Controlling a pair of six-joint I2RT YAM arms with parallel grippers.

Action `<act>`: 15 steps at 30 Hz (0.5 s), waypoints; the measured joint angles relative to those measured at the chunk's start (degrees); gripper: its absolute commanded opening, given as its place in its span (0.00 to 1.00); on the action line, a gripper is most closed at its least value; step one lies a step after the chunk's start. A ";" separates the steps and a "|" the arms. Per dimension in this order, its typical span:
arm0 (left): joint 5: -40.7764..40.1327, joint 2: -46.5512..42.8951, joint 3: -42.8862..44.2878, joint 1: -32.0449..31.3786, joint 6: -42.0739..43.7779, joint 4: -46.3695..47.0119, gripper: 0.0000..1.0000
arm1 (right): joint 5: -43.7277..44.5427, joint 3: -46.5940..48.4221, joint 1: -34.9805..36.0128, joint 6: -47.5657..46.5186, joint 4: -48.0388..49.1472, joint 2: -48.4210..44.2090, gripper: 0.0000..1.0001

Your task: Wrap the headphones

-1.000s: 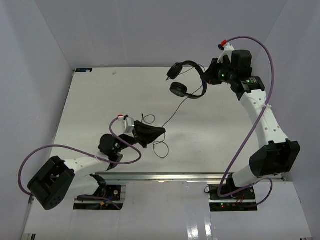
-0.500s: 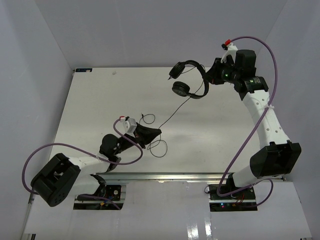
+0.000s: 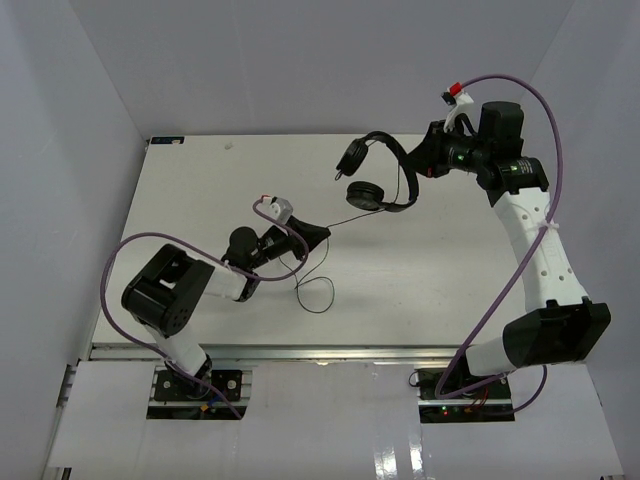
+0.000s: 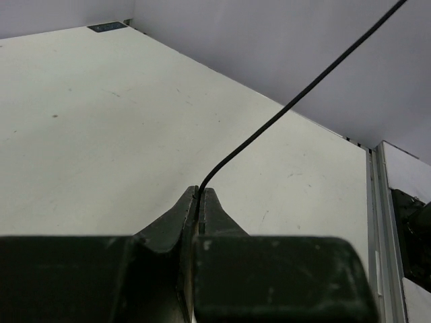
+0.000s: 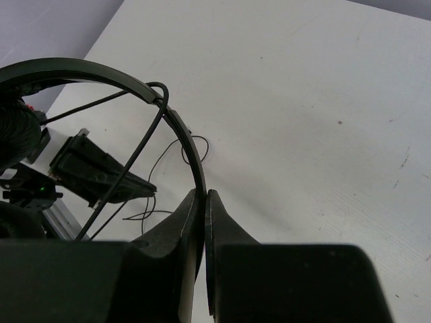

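Closest to each wrist lens are my own dark fingers. My right pincer [image 5: 204, 195] is closed on the thin headband [image 5: 101, 69] of the headphones [image 3: 366, 195], and the band comes out from between the tips and arches away to the left. My left pincer [image 4: 200, 192] is clamped on the cord [image 4: 283, 111], which leaves the tips and runs up and to the right in a nearly straight line.

From above, the headphones hang from my right pincer [image 3: 420, 160] over the far right part of the table [image 3: 200, 200]. The headband [image 3: 388, 141] is on the right and the two round earcups [image 3: 352, 157] are to the left of it, one higher than the other. I cannot tell whether the lower earcup touches the surface. The cord [image 3: 340, 222] slants from that lower earcup down to my left pincer [image 3: 318, 236], which sits near the middle of the table, well apart from the right one. Beyond the left pincer the rest of the cord lies slack in a loose loop on the table, nearer my bases. In the right wrist view a stretch of cord [image 5: 124, 165] crosses under the arch of the headband, and thin loops lie on the white surface behind it.

Purple cables [image 3: 130, 250] curve along both of my arms. Pale walls [image 3: 300, 60] enclose the table on three sides.
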 measured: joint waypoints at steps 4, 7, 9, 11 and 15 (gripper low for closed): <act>1.18 3.67 3.81 0.74 -0.94 0.41 0.13 | -1.91 0.00 0.00 -1.94 -0.44 -0.70 0.08; 1.80 4.85 5.83 1.73 -1.83 0.71 0.14 | -2.60 0.00 0.00 -4.07 -0.83 -1.40 0.08; 2.36 5.19 7.35 2.54 -2.28 0.69 0.16 | -2.62 0.00 0.12 -6.65 -1.85 -1.80 0.08; 2.85 5.46 9.02 3.33 -2.78 0.60 0.16 | -2.55 0.00 0.46 -9.26 -3.18 -2.10 0.08; 6.00 6.06 13.12 4.34 -3.62 -0.70 0.16 | -0.94 0.01 2.56 -15.84 -7.11 -2.23 0.08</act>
